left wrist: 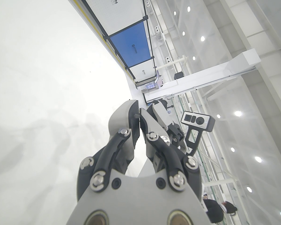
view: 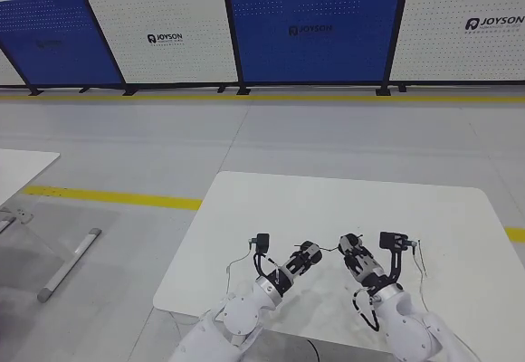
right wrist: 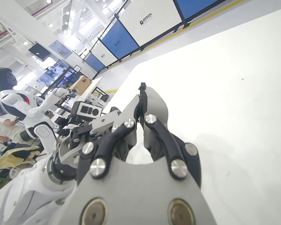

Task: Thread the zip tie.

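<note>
A thin black zip tie (right wrist: 142, 87) is pinched in my right gripper (right wrist: 142, 99), which is shut on it, and its small square head pokes out past the fingertips. My left gripper (left wrist: 138, 110) is shut too, with a small sliver of the tie (left wrist: 137, 115) caught between its pads. In the top view the left gripper (view: 310, 250) and right gripper (view: 348, 242) hover tip to tip over the near part of the white table (view: 353, 204), a short gap apart. The tie runs between them as a thin dark line there.
The white table's near edge (view: 244, 317) lies just under both arms; bare tabletop stretches toward the far edge. A second white table (view: 9, 172) stands at the left across a yellow floor line (view: 109, 195). Blue and white partition panels (view: 317, 41) line the back.
</note>
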Robot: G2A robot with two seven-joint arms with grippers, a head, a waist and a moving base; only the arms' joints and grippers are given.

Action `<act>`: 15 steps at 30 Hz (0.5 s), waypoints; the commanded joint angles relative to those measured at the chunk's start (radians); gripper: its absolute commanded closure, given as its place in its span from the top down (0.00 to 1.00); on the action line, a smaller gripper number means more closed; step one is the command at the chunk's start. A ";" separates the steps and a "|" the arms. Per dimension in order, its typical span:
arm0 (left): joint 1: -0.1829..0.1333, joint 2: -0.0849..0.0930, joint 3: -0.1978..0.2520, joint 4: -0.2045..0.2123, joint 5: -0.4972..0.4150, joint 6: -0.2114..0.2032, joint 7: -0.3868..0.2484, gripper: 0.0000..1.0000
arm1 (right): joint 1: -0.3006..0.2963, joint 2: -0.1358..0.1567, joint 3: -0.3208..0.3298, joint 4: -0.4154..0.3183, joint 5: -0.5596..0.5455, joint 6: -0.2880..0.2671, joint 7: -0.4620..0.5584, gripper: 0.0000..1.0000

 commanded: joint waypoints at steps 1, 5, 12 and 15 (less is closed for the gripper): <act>0.000 0.000 0.000 0.000 0.000 0.000 0.000 0.00 | 0.004 -0.003 -0.002 0.005 -0.002 -0.003 0.000 0.00; 0.000 0.000 0.000 0.000 0.000 0.000 0.000 0.00 | 0.006 -0.007 -0.003 0.011 0.008 -0.018 0.011 0.00; 0.000 0.000 0.000 0.000 0.000 0.000 0.000 0.00 | 0.005 -0.013 0.004 0.029 0.039 -0.038 0.037 0.00; 0.000 0.000 0.000 0.000 0.000 0.000 0.000 0.00 | 0.009 -0.017 0.000 0.042 0.046 -0.041 0.041 0.00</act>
